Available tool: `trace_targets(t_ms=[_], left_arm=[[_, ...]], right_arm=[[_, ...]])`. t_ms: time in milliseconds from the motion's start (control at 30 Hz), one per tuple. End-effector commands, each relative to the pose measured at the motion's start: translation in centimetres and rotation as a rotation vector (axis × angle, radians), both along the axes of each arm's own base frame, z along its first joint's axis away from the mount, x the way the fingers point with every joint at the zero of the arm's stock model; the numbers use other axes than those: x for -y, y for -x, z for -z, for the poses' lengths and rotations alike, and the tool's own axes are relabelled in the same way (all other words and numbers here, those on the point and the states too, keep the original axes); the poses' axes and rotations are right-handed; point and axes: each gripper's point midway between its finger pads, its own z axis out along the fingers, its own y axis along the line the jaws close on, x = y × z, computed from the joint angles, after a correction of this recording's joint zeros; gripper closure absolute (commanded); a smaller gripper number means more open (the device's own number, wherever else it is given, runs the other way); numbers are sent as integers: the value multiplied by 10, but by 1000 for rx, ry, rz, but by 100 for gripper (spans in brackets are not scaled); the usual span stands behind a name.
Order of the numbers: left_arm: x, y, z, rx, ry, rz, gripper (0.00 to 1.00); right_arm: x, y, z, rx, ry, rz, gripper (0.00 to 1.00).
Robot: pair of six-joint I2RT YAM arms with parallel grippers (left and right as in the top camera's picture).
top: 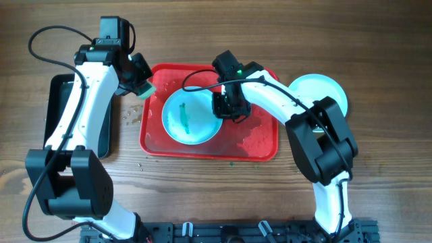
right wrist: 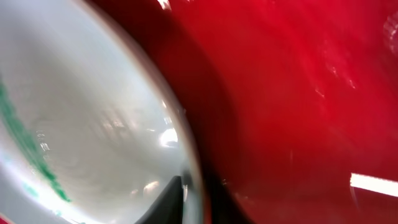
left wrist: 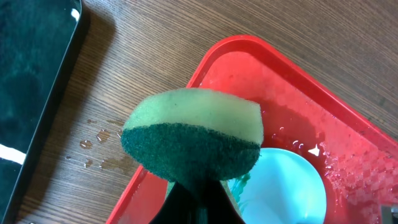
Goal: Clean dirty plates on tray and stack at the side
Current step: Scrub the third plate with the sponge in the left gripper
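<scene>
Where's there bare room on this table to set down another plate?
Bare wood lies along the near side, between the tray and the arm bases, and far right beyond the stacked plates. Crowded: the tray's far-left corner, where the left gripper holds the sponge, and the right rim of the aqua plate, at the right gripper.

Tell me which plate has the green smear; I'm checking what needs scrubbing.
The aqua plate in the red tray: a green streak runs across its middle. The other plate, on the table right of the tray, looks clean.
</scene>
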Motion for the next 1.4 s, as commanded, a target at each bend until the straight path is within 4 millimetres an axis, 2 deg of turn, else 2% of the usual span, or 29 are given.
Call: trace_targets(t_ms=[0, 67, 167, 233, 533, 567, 600, 767, 1000, 1133, 1233, 1367], left_arm=[[1, -1, -5, 12, 11, -8, 96], [1, -1, -5, 12, 11, -8, 96], [1, -1, -5, 12, 11, -8, 96], [1, -1, -4, 10, 11, -8, 96], [3, 16, 21, -56, 9, -1, 96], [5, 17, 22, -57, 9, 5, 96], [8, 17, 23, -57, 7, 16, 96], [38, 21, 33, -50, -16, 160, 96], [72, 32, 77, -67, -46, 429, 96], [98, 33, 96, -73, 18, 585, 96], [105, 37, 115, -110, 33, 642, 96], [104, 57, 140, -226, 62, 647, 96]], right_arm=[[-4, -17, 0, 117, -22, -134, 65], [-6, -33, -2, 200, -15, -166, 59], [-7, -41, -3, 245, -13, -191, 64], [-5, -37, -2, 229, -6, -186, 72], [5, -20, 6, 112, 22, -48, 80], [5, -19, 6, 107, 23, -41, 85], [6, -18, 6, 96, 26, -22, 96], [6, -19, 6, 93, 29, -1, 96], [5, -21, 6, 104, 23, -3, 95], [4, -22, 5, 107, 21, -3, 96], [4, -22, 5, 107, 21, -2, 96], [5, -23, 5, 110, 23, -2, 95]])
